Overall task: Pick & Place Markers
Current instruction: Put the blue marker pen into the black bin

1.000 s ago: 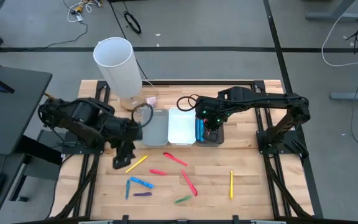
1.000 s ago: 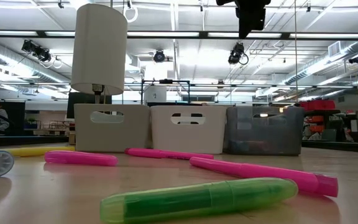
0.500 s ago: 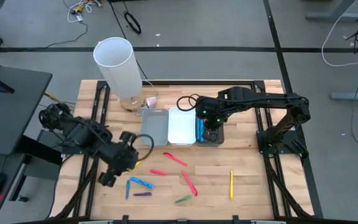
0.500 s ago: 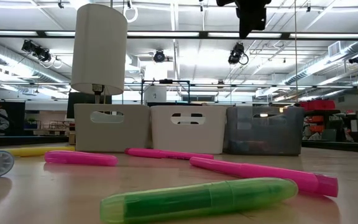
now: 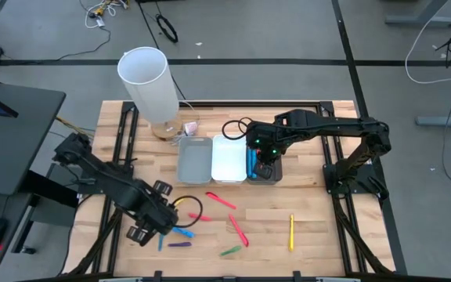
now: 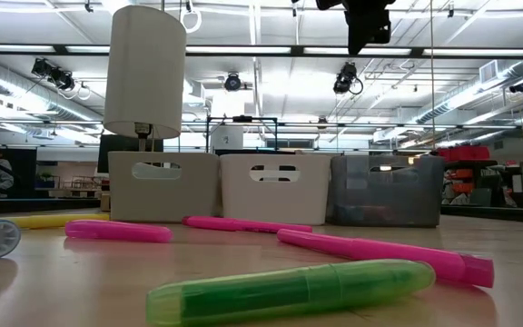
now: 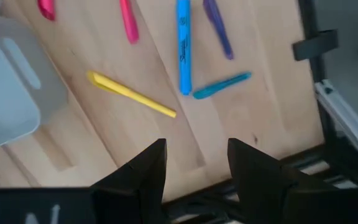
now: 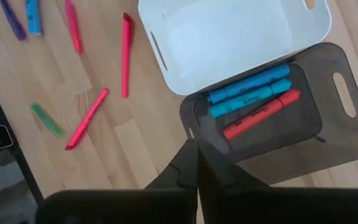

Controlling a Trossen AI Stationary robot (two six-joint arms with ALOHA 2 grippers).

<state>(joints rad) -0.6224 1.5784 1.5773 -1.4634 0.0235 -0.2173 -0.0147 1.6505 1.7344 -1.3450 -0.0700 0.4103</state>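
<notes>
L pincer (image 7: 194, 163) open, raised | R pincer (image 8: 196, 163) closed, raised

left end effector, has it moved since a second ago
Yes. In the high view the left end effector has moved away from the grey plastic bin, toward the table's front edge, and now sits by the blue markers.

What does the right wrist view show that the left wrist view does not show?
Only the right wrist view shows the dark bin holding two blue markers and one red marker, the white bin, a green marker, and the shut right gripper.

Only the left wrist view shows the yellow marker, the grey bin, and the open, empty left gripper.

Both show the wooden table, loose pink markers, a purple marker and a loose blue marker.
</notes>
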